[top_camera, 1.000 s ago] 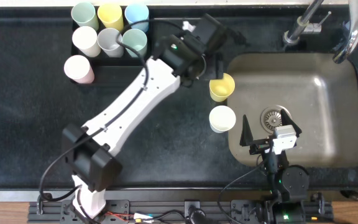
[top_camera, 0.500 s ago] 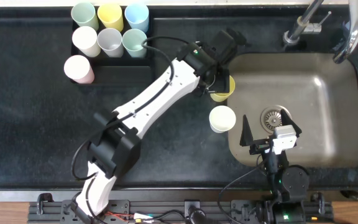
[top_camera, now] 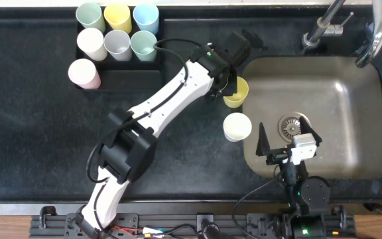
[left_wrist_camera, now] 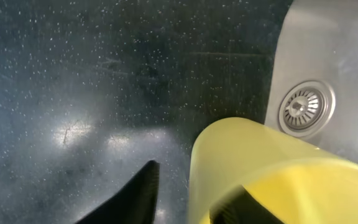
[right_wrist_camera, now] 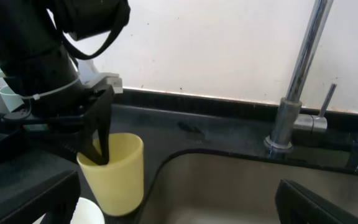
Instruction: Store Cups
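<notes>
"Where is the smooth yellow cup (top_camera: 237, 93)?"
"Upright on the speckled black tabletop (top_camera: 32, 133), beside the steel sink's (top_camera: 350, 99) left rim. The left claw (left_wrist_camera: 186, 196) straddles its thin wall, closing, with one finger inside."
"What's around it?"
"A white cup (top_camera: 237, 126) stands just nearer. The right claw (top_camera: 287, 143) hangs spread over the sink."

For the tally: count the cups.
9. Six cups clustered back left, pink cup beside them, yellow cup at the left gripper, white cup by the sink. None seems hidden.

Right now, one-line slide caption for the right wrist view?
Left gripper straddles the wall of the yellow cup beside the sink.
</notes>
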{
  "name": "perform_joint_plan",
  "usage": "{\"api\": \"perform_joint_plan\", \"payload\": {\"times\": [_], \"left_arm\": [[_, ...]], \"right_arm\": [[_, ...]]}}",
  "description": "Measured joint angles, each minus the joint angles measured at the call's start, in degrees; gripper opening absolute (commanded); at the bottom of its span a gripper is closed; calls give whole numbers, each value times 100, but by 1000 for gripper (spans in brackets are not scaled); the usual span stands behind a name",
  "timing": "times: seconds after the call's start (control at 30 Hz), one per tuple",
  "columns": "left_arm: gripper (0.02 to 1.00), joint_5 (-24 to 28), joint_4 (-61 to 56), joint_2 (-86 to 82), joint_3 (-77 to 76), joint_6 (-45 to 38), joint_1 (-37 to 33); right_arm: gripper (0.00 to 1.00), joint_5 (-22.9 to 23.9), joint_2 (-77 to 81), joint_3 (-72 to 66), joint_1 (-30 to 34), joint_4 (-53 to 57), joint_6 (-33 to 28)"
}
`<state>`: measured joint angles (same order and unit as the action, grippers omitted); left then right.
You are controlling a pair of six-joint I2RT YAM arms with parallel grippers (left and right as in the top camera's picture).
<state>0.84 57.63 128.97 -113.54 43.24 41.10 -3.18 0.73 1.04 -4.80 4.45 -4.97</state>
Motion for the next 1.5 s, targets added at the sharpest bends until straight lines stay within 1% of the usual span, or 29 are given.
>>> {"api": "perform_joint_plan", "payload": {"times": [0.1, 0.13, 0.4, 0.47, 0.53, 0.6, 0.7, 0.83, 0.93, 1.03, 1.1, 1.23, 1.4, 1.5], "left_arm": [[69, 2, -4, 33, 0, 0, 0], [34, 9, -11, 39, 0, 4, 0], [34, 44, -181, 42, -9, 26, 0], [34, -33, -181, 17, -9, 184, 2], [34, -221, -136, -68, -9, 448, 7], [34, -553, 11, -282, -9, 872, 4], [34, -1185, 350, -846, -9, 1707, -20], [36, -2037, 1327, -1904, -35, 3230, -149], [34, -2391, 2151, -2450, -116, 4299, -409], [36, -2586, 2610, -2601, -133, 4986, -758], [36, -2647, 2686, -2557, -107, 5241, -1005], [36, -2599, 2660, -2452, 160, 5508, -1552], [36, -2238, 2522, -2339, 616, 5613, -2332], [36, -1974, 2361, -2164, 756, 5611, -2667]], "right_arm": [[996, 0, 0, 0, 0, 2, 0], [993, 0, 0, 0, -2, 2, 0], [993, 0, 0, 0, 0, -2, 0], [996, 0, 0, 0, 0, 2, 0], [996, 0, 0, 0, -2, 4, 0], [996, 2, 0, 0, 0, 4, 0], [993, 0, 0, 0, -2, -2, 0], [996, 2, 0, 0, 0, 2, 0], [998, 0, 0, 0, 0, 0, -2], [996, 0, 0, 0, 0, 2, -2], [993, 0, 0, 0, 0, 0, 0], [996, 0, 0, 0, 0, 4, 0], [993, 2, 0, 0, 0, 2, 0], [996, 0, 0, 0, -2, 2, -2]]}}
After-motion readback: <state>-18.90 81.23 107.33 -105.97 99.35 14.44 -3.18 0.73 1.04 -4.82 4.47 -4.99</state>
